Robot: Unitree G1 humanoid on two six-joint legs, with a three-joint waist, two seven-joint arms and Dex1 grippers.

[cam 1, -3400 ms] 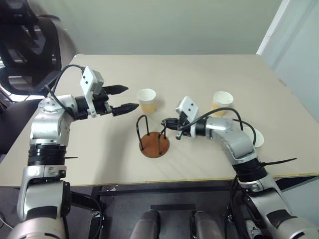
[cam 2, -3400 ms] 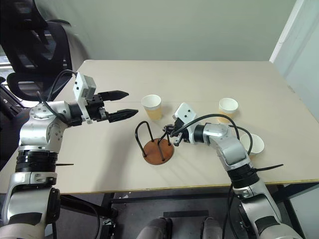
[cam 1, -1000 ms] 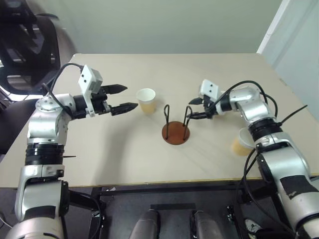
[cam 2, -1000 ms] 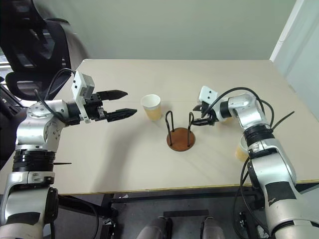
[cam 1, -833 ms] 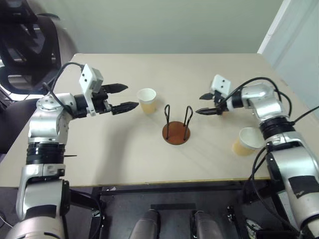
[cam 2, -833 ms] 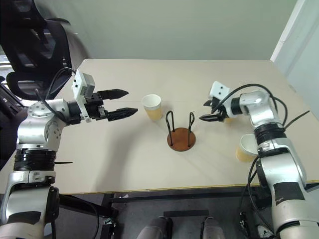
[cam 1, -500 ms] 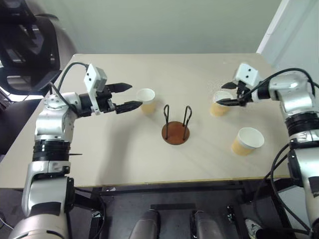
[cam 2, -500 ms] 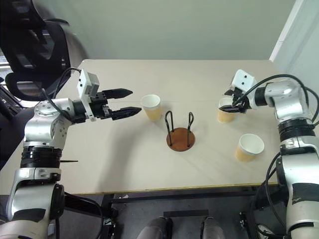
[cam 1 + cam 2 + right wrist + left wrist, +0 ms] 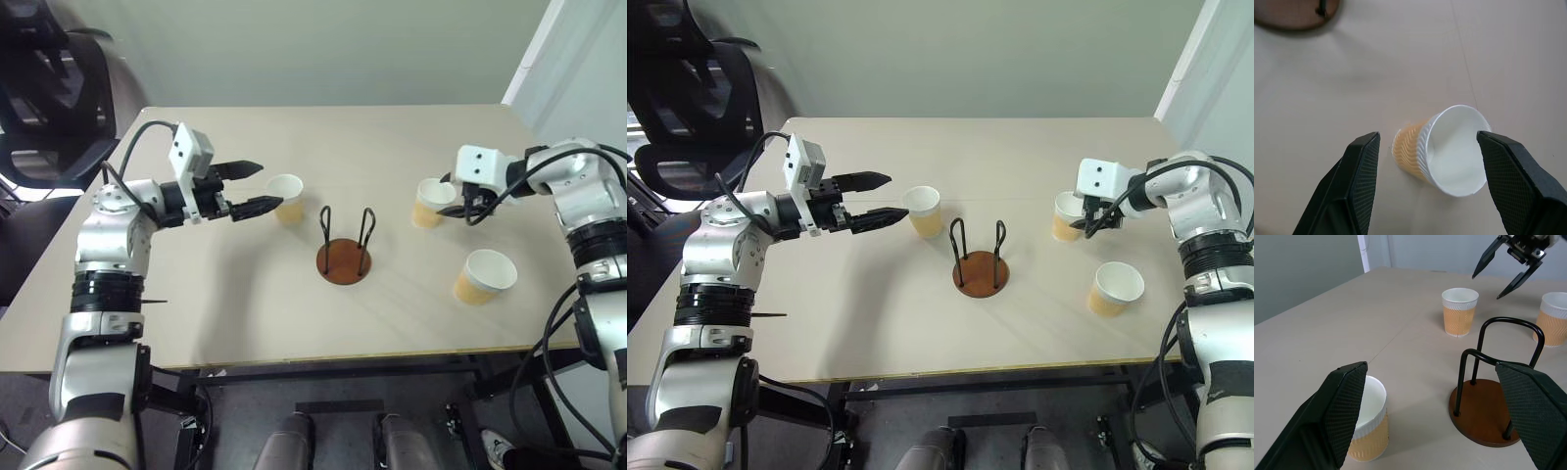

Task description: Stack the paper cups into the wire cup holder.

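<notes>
The wire cup holder stands empty just below the middle of the head view, on the beige table. It sits further right in the frame than it did a few seconds ago, when the right gripper was at its wire loops; over the last second it has kept its place.

Three paper cups stand upright on the table, none in the holder. One cup is left of the holder, upper centre of the frame. A second cup is right of centre, and a third is lower right, near the table's front edge.

The right gripper has swung away from the holder toward the right side of the frame and now hangs over the second cup, tilted downward. Its jaws stand partly open still above that cup, holding nothing; the right wrist view shows the cup between the two fingers.

The left gripper has barely shifted. It points level toward the first cup from the left of the frame, jaws spread wide and empty, the lower fingertip just beside the cup's rim. The left wrist view shows this cup beside one finger.
</notes>
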